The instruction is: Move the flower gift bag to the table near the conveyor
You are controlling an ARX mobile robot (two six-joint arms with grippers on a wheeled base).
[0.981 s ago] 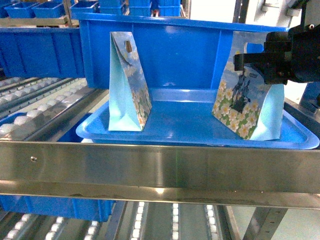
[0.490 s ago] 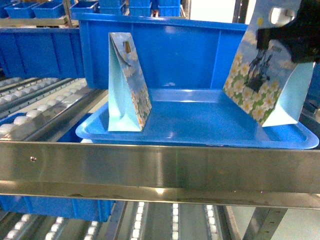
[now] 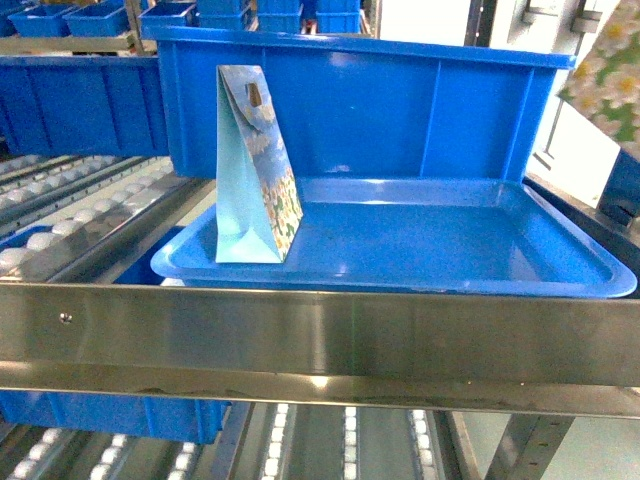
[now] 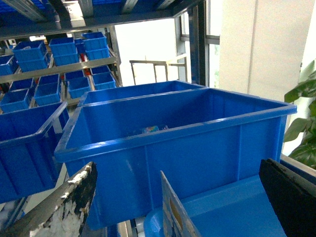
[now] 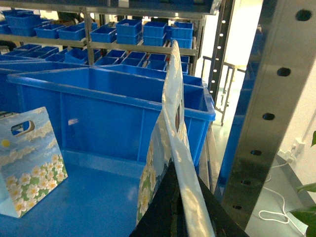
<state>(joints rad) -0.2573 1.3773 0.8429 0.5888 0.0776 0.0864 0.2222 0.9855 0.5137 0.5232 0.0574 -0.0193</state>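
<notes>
Transport is the step in hand, as I judge it: the right end effector point(image 5: 173, 207) is closed on the flower gift bag point(image 5: 165, 163), pinching the thin bag between its dark fingers near the lower part, and the bag stands almost edge-on to the right wrist camera with its long axis running up toward 12 o'clock, the cut-out handle at the top. In the head view only a corner of this bag point(image 3: 608, 70) shows, at about 2 o'clock, lifted clear above the blue tray point(image 3: 560, 275) and to the right of the big blue bin point(image 3: 400, 110). A second flower bag point(image 3: 255, 170) stands upright on the left part of the tray, at about 10 o'clock, well apart from the carried one. The left end effector point(image 4: 187, 207) is spread open with nothing between its fingers; the top edge of the second bag shows just beside it. The conveyor point(image 3: 80, 215) with its white rollers lies at 9 o'clock in the head view. The table is not visible in any view, so I cannot tell which way it lies from the bag; the right arm is the one that carries, and the coming move must keep the bag upright while it clears the steel rail point(image 3: 320, 335).
</notes>
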